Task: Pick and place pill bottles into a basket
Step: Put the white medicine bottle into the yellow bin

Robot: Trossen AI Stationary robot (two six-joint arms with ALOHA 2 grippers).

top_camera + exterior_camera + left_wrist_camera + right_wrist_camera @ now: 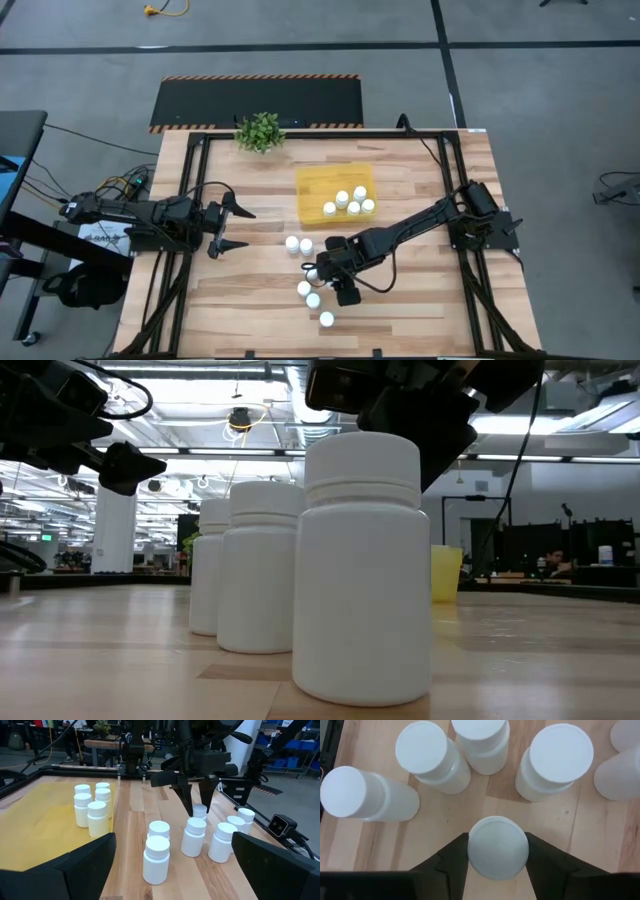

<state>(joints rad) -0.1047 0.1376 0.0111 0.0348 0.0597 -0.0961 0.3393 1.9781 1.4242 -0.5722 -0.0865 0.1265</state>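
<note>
right gripper point(498, 851) clamped on a pill bottle point(498, 847) on desk point(420, 300) | left gripper point(232, 227) spread apart, parked off left | 5 bottles point(350, 200) sitting in yellow tray point(312, 190)

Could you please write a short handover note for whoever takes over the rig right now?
Right gripper: down over the loose cluster on the table, its fingers at either side of one pill bottle; a firm grip is not clear, and it is not lifted yet.
Left gripper: open, holding nothing, waiting at the table's left side.
Yellow tray: five bottles stand in it, at its right end.
Done: those five.
Left: the bottle between the fingers, two bottles just below the tray, and four more near the right gripper.
</note>
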